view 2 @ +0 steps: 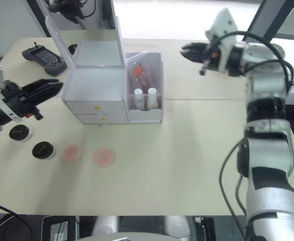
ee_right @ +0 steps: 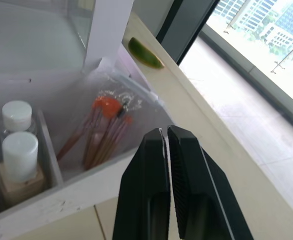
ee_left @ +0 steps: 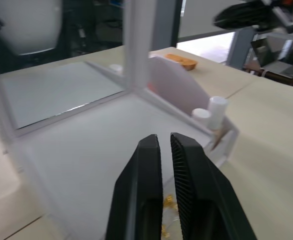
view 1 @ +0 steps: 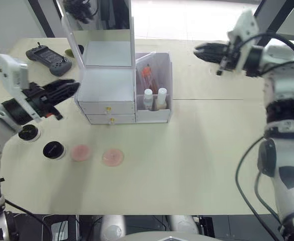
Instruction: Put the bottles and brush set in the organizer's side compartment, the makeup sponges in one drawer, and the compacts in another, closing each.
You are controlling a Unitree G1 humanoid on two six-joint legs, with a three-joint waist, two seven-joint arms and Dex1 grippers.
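No legible writing on bottles (ee_right: 17, 150)

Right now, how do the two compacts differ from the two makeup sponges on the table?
The compacts are black discs with white rims; the makeup sponges are pale pink and look flat. The compacts lie nearer the left gripper, while the sponges sit further toward the middle of the table. The compacts appear slightly smaller. All four are round, lie loose in front of the organizer, and are not yet in the drawers.
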